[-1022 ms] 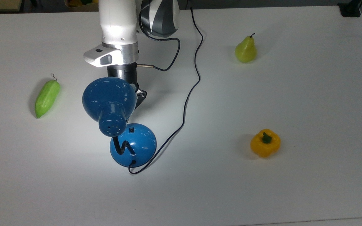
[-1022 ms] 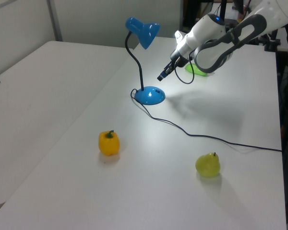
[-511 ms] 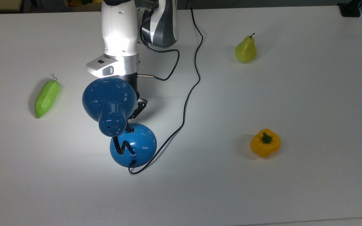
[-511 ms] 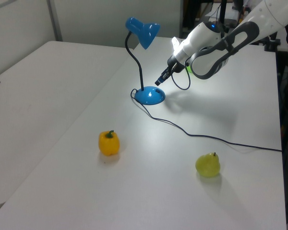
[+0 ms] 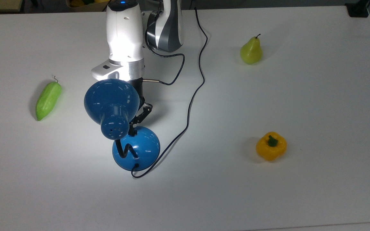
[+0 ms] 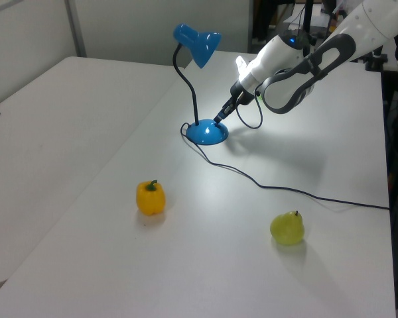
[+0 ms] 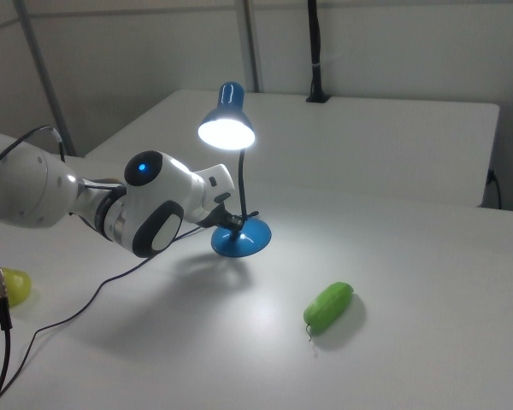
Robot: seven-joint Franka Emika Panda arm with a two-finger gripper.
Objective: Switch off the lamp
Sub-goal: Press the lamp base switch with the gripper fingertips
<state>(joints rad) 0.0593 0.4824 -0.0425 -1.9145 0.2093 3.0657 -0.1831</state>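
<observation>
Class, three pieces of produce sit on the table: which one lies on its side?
The green cucumber lies flat; the pear and the yellow pepper stand stem-up.

in the top view, the gripper (image 5: 133,127) is partly hidden by the lamp (image 5: 111,100) shade, and the switch cannot be seen. the cord (image 5: 201,61) is cut off at the top view's upper edge.

Fingers (image 5: 133,127) at lamp (image 5: 120,122) base edge; pear (image 5: 251,51), yellow pepper (image 5: 271,146) apart.
</observation>
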